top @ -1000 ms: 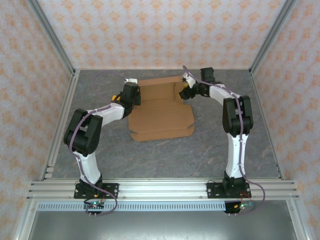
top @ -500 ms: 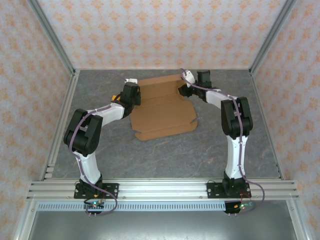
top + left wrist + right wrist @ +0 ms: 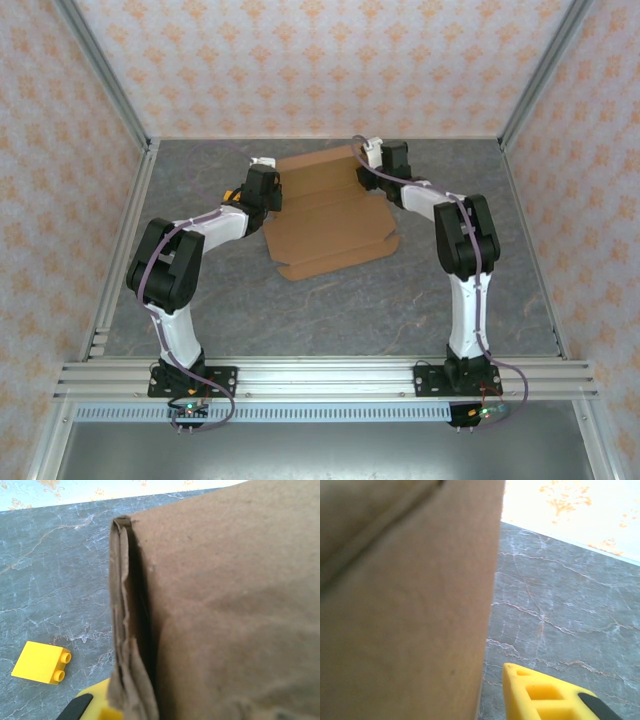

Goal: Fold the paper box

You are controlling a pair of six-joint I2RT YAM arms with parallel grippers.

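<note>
Overhead, the paper box (image 3: 330, 215) is lying between left claw (image 3: 276, 190) and right claw (image 3: 364, 171), the grip of either impossible to tell; the left wrist view is revealing a yellow block (image 3: 41, 662) lower left.

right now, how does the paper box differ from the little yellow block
The paper box is plain brown; the yellow block is bright yellow. The box is a wide creased sheet, the block small and chunky with two studs. Both lie on the grey table.

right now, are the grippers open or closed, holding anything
left gripper: cannot tell, the paper box hides one finger
right gripper: cannot tell, one finger hidden by the box too
</note>
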